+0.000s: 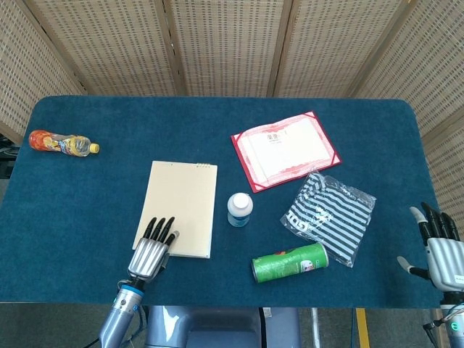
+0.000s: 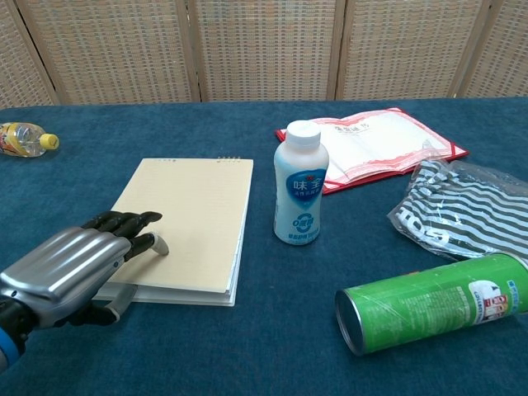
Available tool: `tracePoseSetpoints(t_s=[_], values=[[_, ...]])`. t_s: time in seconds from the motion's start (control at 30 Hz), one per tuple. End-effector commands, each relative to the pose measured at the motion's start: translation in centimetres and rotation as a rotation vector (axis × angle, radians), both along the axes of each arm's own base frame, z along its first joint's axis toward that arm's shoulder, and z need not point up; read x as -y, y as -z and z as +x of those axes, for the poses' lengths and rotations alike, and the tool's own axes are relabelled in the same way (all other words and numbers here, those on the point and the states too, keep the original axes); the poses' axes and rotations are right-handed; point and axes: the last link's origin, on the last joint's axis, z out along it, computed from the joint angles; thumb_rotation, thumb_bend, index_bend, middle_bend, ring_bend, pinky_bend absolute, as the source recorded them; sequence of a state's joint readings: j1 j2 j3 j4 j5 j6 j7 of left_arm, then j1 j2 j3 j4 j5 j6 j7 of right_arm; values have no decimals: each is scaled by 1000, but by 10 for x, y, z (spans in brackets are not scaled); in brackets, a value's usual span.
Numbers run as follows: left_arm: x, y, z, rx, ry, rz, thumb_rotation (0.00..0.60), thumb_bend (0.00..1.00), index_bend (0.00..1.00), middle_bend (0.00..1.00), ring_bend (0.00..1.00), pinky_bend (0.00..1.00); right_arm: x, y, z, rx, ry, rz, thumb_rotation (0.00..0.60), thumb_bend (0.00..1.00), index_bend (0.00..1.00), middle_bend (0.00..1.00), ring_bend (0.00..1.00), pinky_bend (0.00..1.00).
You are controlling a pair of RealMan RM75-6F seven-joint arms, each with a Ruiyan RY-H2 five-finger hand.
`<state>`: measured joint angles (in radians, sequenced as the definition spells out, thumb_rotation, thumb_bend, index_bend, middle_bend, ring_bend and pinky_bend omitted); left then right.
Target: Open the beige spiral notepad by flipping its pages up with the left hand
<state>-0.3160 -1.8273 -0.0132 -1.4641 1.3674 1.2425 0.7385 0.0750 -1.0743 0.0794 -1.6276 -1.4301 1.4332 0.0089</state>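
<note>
**Left robot hand on the notepad's near corner**

At the far left of the blue desk (image 1: 87,210) lies an orange drink bottle (image 1: 61,143) on its side. The left robot hand (image 1: 151,251) rests at the near left corner of the beige spiral notepad (image 1: 179,208), its dark fingertips (image 2: 136,220) lying flat on the top page, fingers close together and extended; the thumb is tucked under the near edge. The notepad lies flat left of centre, its spiral edge away from the robot. Just to its right stands a white bottle (image 2: 301,183) with a blue label. Behind that lies a red-bordered certificate (image 1: 284,148). Further right are a green can (image 2: 433,301) on its side and a striped cloth in a clear bag (image 1: 328,214). At the far right, off the desk's edge, the right robot hand (image 1: 438,246) holds nothing, fingers spread.
</note>
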Motion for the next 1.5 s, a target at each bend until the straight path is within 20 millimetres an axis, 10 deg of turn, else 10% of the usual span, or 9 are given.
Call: tracePoseSetpoints(t_s=[0.03,1.1,1.5], values=[[-2,0,1,-3,1,5,600,584,212,0,0,0,0,0,0,1,0,-1,600,208,27,0,0,0],[-40,-27,-1,-9,-23,146,600,535,230,0,0,0,-1,0,1,1,-4,-5,600,208,27,0,0,0],[-60,-35,-1,4,-25,216,600,600,613,0,0,0,0,0,1,3,-3,-1,600,208,27,0,0,0]])
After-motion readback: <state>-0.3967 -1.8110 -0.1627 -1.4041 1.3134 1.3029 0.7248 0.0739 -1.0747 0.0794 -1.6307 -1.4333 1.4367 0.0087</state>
